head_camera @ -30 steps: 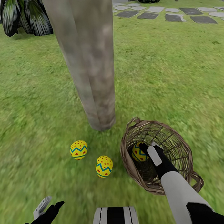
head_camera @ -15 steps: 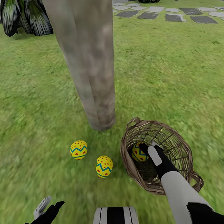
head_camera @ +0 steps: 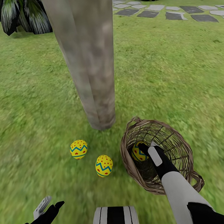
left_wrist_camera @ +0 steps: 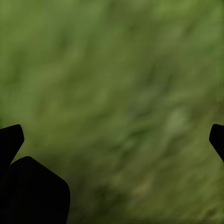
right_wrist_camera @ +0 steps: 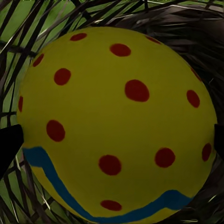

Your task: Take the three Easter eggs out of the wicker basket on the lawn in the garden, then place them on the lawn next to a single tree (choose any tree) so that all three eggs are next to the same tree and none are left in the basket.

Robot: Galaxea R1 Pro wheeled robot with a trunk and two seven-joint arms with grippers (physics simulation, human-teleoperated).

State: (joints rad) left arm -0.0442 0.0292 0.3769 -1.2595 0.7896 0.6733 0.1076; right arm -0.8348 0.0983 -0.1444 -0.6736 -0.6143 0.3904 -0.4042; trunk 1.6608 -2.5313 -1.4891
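1. Since a second ago nothing in the scene has moved: the head view has only tilted a touch, shifting the paving and far plants up the picture, while the eggs, basket and both arms sit as they did.
2. The third egg (head_camera: 137, 152) lies inside the basket (head_camera: 179, 184), against its near-left wall; the right wrist view has it close up (right_wrist_camera: 116, 126), between the two dark fingertips at the edges.
3. The right gripper (head_camera: 148, 149) is down in the basket at the egg, its jaws spread either side of it. Whether they already grasp it I cannot tell.
4. Two eggs lie on the lawn (head_camera: 175, 74) near the foot of the tree (head_camera: 91, 77): one (head_camera: 78, 149), the other (head_camera: 104, 166) just beside it.
5. The left gripper (head_camera: 47, 206) hangs low over grass, jaws apart and empty.
6. Step in hand, as I judge it: fetching the last egg. Next calls for a firm grip, a straight lift clear of the rim, then a set-down beside the other two.
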